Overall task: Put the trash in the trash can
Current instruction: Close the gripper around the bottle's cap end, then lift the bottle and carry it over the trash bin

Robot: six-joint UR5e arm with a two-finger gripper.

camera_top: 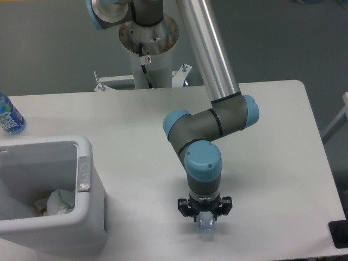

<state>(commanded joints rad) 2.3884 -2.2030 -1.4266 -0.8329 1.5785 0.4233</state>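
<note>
The jaws are mostly hidden under the wrist, so whether they clamp the bottle [206, 225] cannot be told; the gripper [205, 213] points straight down over the near middle of the table [283, 163], with the clear bottle showing just below it, between the black finger mounts. Only a short, pale blue-tinted end of the bottle is visible, close to the table's front edge; its label is out of sight.

The bin [81, 217] stands at the table's front left corner, well apart from the gripper, its grey latch [83, 174] on the right rim. The crumpled white wrapper [58, 200] lies inside it, against the right wall.

A second bottle with a blue label [8, 115] stands at the table's far left edge, behind the bin.
</note>
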